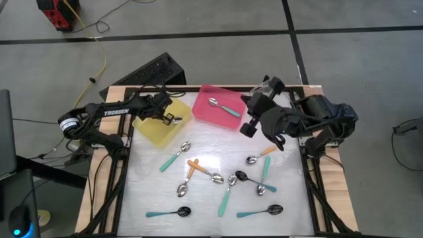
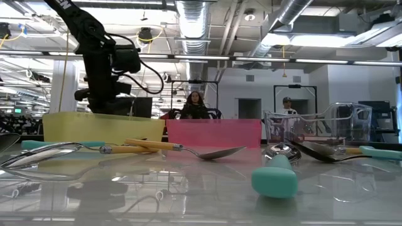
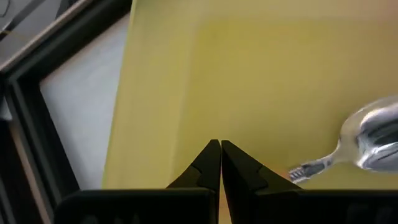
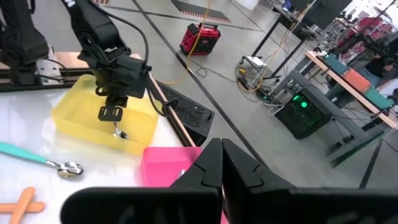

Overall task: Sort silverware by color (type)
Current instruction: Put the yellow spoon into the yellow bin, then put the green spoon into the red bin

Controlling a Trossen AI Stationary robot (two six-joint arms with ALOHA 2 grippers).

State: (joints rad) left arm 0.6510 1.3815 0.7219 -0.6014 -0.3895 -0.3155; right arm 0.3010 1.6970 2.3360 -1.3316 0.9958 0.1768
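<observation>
Several spoons with teal or orange handles lie scattered on the white table (image 1: 205,135), among them a teal one (image 1: 173,157) and an orange one (image 1: 193,168). The pink tray (image 1: 206,110) holds a teal-handled spoon (image 1: 223,106). My left gripper (image 3: 219,148) is shut, low inside the yellow tray (image 3: 261,74), with nothing between its tips. A silver-bowled spoon (image 3: 367,140) lies on the tray floor beside it, its orange handle running behind one finger. My right gripper (image 4: 221,149) is shut and raised high above the pink tray's right side.
A clear tray (image 2: 323,129) stands at the right in the low view. A black frame edges the table (image 1: 125,165). A bulky black box lies beyond the far left corner. People stand in the room behind (image 2: 196,105).
</observation>
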